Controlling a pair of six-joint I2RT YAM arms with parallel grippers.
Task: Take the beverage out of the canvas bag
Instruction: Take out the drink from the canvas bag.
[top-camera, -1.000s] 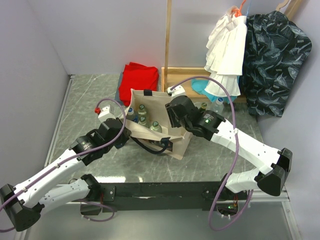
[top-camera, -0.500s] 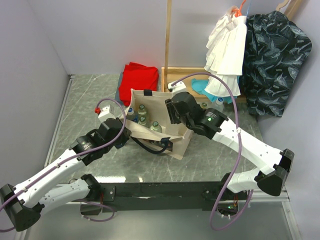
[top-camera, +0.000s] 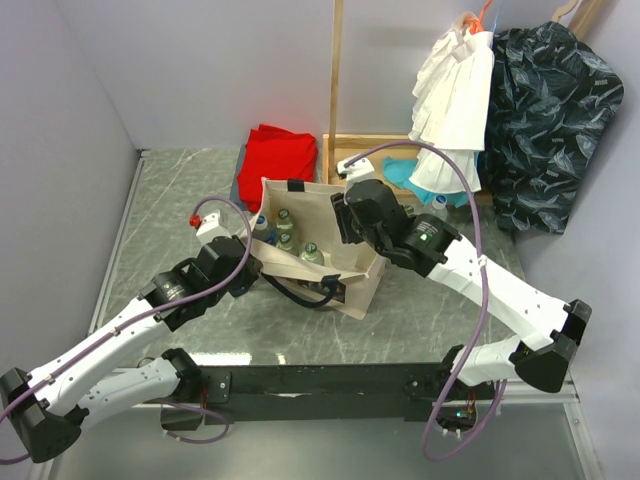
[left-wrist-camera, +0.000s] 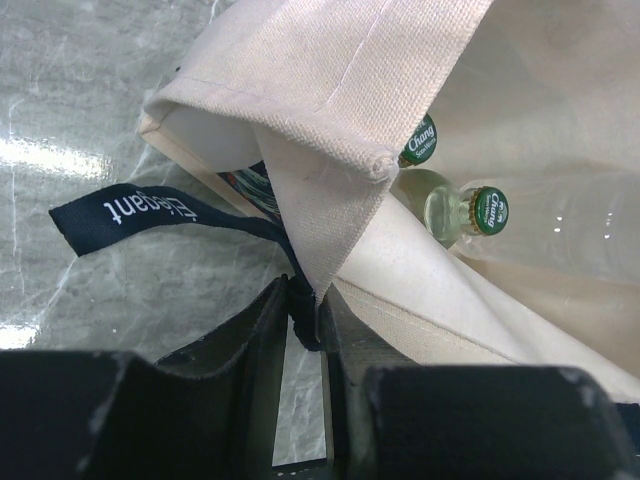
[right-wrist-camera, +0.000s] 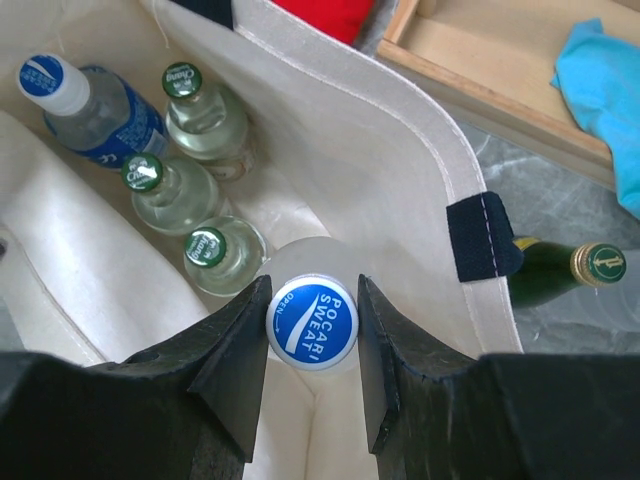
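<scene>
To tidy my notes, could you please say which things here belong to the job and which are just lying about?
Job: canvas bag, Pocari Sweat bottle in the right gripper, left gripper pinching the bag's edge, Chang bottles and water bottle inside.
Lying about: red folded cloth, wooden stand, white garment, patterned shirt, blue cloth.

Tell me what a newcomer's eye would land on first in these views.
First, the blue-capped Pocari Sweat bottle, gripped by the right gripper inside the canvas bag, next to three green-capped glass bottles. Then the left gripper, pinching a corner of the bag's rim where the navy strap attaches. Behind the bag, the red cloth stands out against the grey table.
</scene>
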